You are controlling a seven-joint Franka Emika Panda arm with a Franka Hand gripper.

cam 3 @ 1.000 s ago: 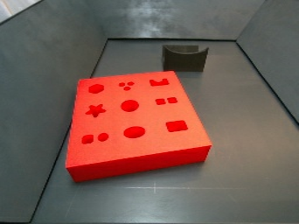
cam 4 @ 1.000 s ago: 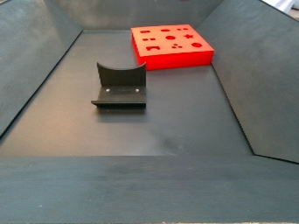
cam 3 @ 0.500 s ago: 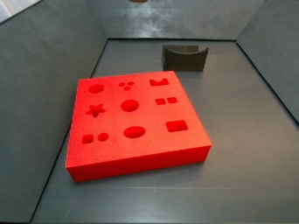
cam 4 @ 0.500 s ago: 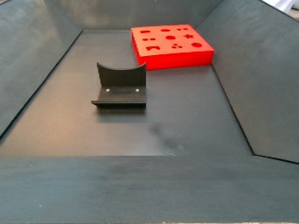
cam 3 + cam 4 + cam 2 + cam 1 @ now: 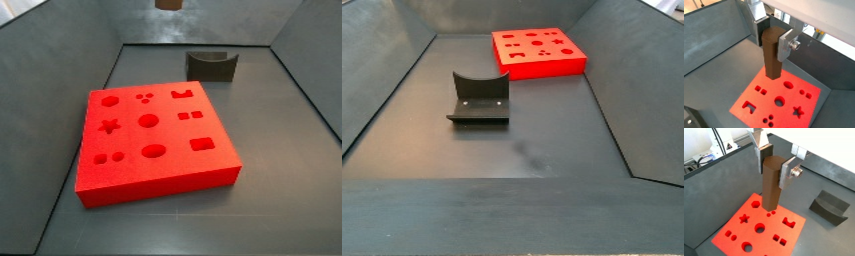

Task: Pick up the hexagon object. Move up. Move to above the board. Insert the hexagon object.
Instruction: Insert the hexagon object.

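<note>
Carrying hexagon object (image 5: 769, 183) high over board (image 5: 797, 229), well clear of its top face. Gripper (image 5: 771, 36): closed on the peg's upper end, silver fingers (image 5: 788, 172) pressed to opposite faces. Advice: centre over hexagon hole (image 5: 756, 204), match flats, descend slowly and plumb. Fixture (image 5: 831, 207) off to the side, untouched.

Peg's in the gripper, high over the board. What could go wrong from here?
1. The gripper grips the peg only near its top, so the long free end could tilt and catch a hole's rim.
2. The board has many holes close together; the hexagon hole sits beside small round ones, so a small offset could miss it.
3. In a side view only the peg's tip shows, so alignment rests on the wrist views.
</note>
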